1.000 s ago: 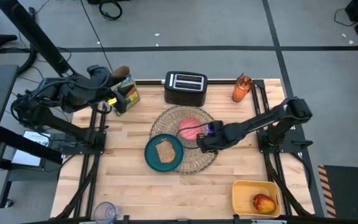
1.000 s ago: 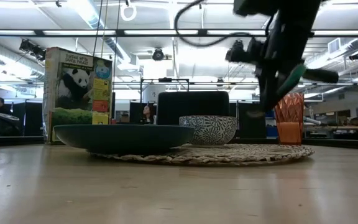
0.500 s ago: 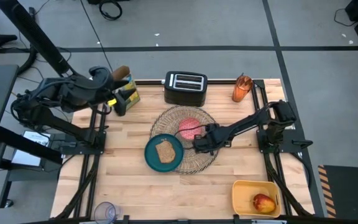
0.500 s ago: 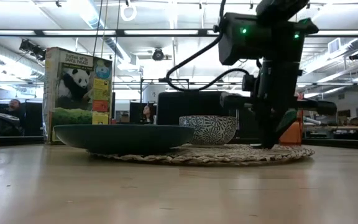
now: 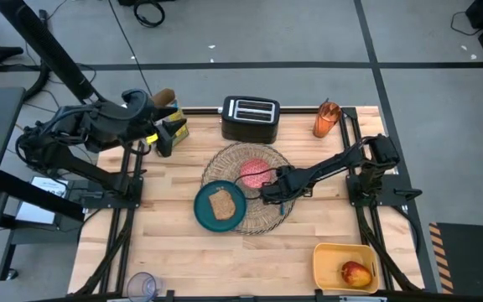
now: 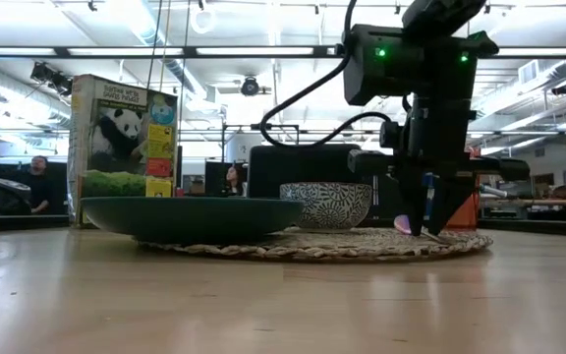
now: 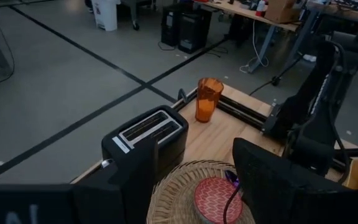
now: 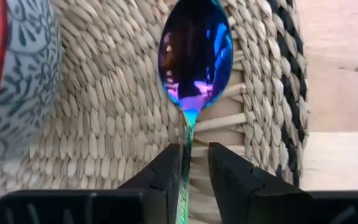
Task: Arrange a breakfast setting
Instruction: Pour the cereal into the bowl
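The right end effector (image 8: 188, 163) stands low over the wicker placemat (image 5: 267, 214), just beside the pink bowl (image 5: 254, 173). Its fingers are slightly spread around the spoon (image 8: 193, 56) handle. The spoon lies on the placemat, long axis pointing straight ahead. The left end effector (image 5: 163, 141) waits half spread, well apart from the placemat.

We see the right gripper (image 6: 426, 228) lowered from above the table to the wicker placemat (image 5: 271, 214) beside the pink bowl (image 5: 255, 174), its fingers (image 8: 166, 171) parting slightly around the spoon (image 8: 194, 56), now lying on the mat.
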Motion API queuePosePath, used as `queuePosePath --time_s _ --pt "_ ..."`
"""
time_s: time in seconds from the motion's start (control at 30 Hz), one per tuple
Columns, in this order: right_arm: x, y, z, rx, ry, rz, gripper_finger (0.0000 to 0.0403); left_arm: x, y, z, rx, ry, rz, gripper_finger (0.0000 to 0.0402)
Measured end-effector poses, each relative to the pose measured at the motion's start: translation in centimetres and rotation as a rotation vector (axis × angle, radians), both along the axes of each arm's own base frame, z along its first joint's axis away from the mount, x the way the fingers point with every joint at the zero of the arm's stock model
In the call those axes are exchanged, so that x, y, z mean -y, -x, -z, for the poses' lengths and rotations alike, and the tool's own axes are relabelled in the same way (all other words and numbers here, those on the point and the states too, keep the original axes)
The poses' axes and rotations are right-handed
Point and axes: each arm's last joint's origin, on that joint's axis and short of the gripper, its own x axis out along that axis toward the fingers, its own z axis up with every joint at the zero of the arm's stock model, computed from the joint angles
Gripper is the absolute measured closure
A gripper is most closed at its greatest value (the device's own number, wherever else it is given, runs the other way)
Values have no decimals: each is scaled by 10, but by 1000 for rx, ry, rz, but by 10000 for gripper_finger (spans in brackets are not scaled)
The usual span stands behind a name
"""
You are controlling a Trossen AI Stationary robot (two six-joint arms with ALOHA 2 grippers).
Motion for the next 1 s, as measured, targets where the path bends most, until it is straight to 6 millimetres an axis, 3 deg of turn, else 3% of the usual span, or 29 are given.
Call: queuePosePath --time_s 0.3,0.43,0.57,0.8,0.9,1.0 --pt "4 24 -53 47 74 -51 308 -1 11 -4 6 -22 21 184" --pt "-1 37 -84 107 136 -249 309 0 9 -5 2 -44 58 184" --pt "-6 47 -111 192 197 -431 310 2 -5 -5 9 -67 69 184" --pt "-14 57 -149 413 346 -568 309 -9 -46 -15 112 -185 77 184" --pt "-17 58 -165 515 400 -620 308 -18 -61 -10 99 -187 78 184" --pt "-17 58 -177 592 440 -661 302 -24 -62 0 5 -161 57 184"
